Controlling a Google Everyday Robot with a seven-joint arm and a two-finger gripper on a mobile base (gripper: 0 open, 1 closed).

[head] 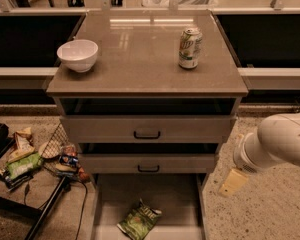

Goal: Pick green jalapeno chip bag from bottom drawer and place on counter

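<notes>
The green jalapeno chip bag (139, 219) lies crinkled on the floor of the open bottom drawer (165, 196), near its front edge. The counter (140, 59) is the glossy grey-brown top of the cabinet. My gripper (233, 182) hangs from the white arm (277, 144) at the right, just outside the drawer's right side, above and to the right of the bag. It holds nothing that I can see.
A white bowl (78, 55) stands at the counter's left and a green-and-white soda can (190, 48) at its right. Two upper drawers (147, 130) are slightly open. Snack bags and cables (35, 156) litter the floor at left.
</notes>
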